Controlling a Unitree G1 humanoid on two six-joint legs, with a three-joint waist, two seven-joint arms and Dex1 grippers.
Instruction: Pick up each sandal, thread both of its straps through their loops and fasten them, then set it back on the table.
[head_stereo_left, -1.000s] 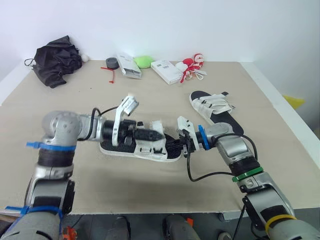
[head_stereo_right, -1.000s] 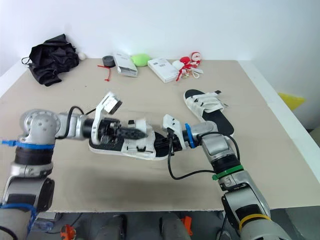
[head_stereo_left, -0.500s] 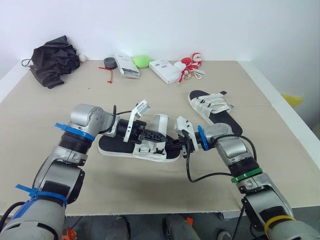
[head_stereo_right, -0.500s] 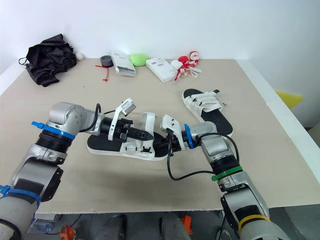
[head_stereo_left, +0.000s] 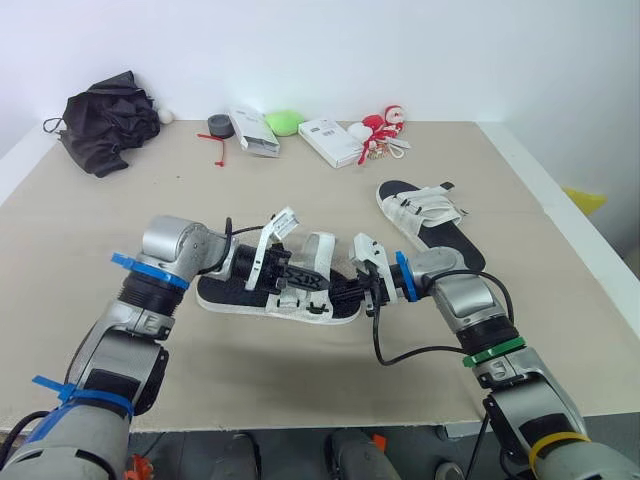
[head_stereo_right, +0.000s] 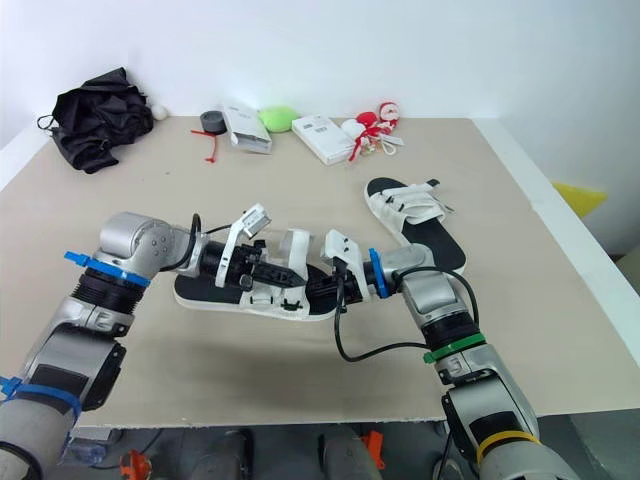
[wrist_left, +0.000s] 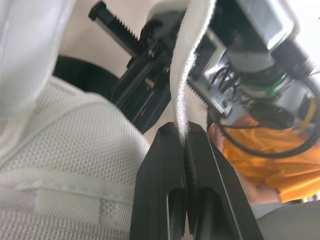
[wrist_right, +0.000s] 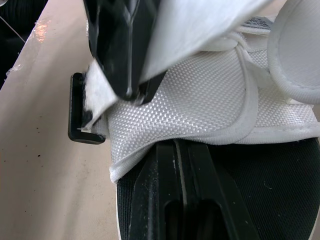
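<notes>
A white-strapped sandal (head_stereo_left: 240, 297) with a black footbed lies at the table's middle. My left gripper (head_stereo_left: 303, 273) comes in over it from the left and is shut on one of its white straps (wrist_left: 189, 75), which stands up in a loop (head_stereo_left: 320, 248). My right gripper (head_stereo_left: 347, 291) meets the same sandal from the right. Its fingers (wrist_right: 179, 195) are pressed together at the edge of the white mesh upper (wrist_right: 200, 100), over the footbed. A second sandal (head_stereo_left: 425, 215) lies flat further right and back, with no gripper near it.
Along the far edge sit a black bundle of cloth (head_stereo_left: 105, 120), a grey tape roll (head_stereo_left: 221, 125), two white boxes (head_stereo_left: 256, 132) (head_stereo_left: 332, 142), a green object (head_stereo_left: 286, 122) and a red-and-white toy (head_stereo_left: 386, 130). The table's right edge (head_stereo_left: 570, 240) is near the second sandal.
The head camera barely moved. My left arm shifted over the sandal and its gripper now holds the white strap in an upright loop. The right gripper stayed at the sandal's right end.
</notes>
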